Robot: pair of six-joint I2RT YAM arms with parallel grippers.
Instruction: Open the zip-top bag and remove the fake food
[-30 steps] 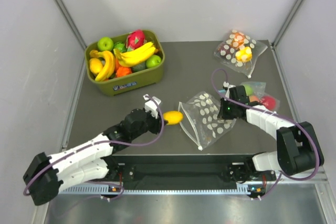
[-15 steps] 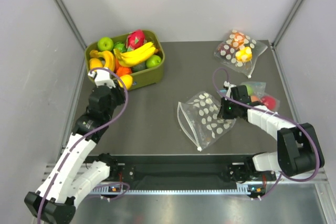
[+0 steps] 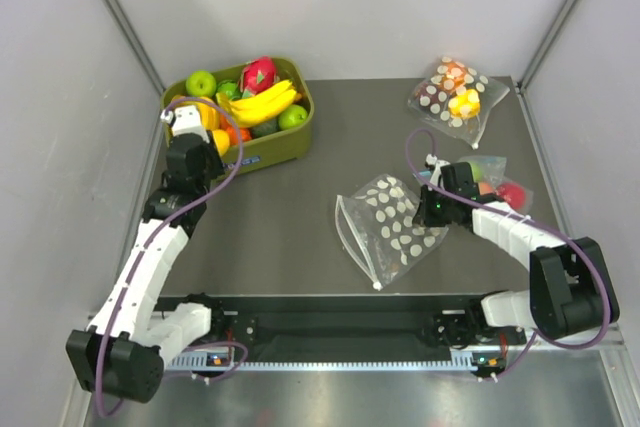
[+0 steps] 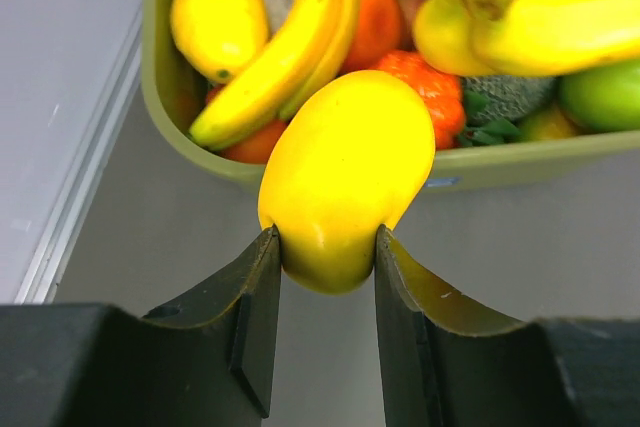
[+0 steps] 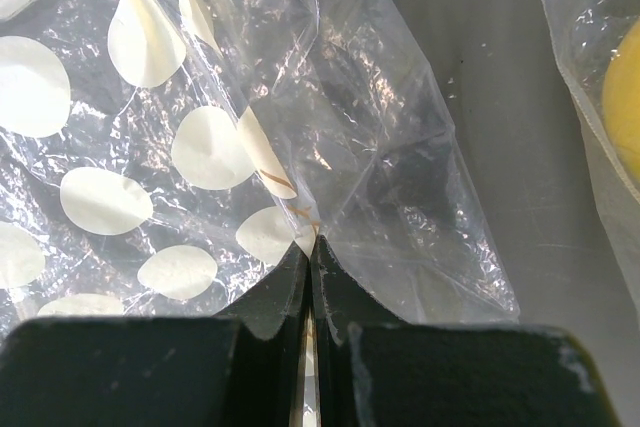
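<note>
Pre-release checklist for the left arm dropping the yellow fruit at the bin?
1. Grip: left claw shut on the yellow fruit: ok.
2. Fruit fully past the bin rim: cannot tell; it overlaps the near wall in the wrist view.
3. Free landing spot: cannot tell; bananas are piled just behind.
4. Hold: right claw pinching the zip-top bag edge: ok.
5. Bag emptied: ok; it looks flat, nothing inside.
</note>
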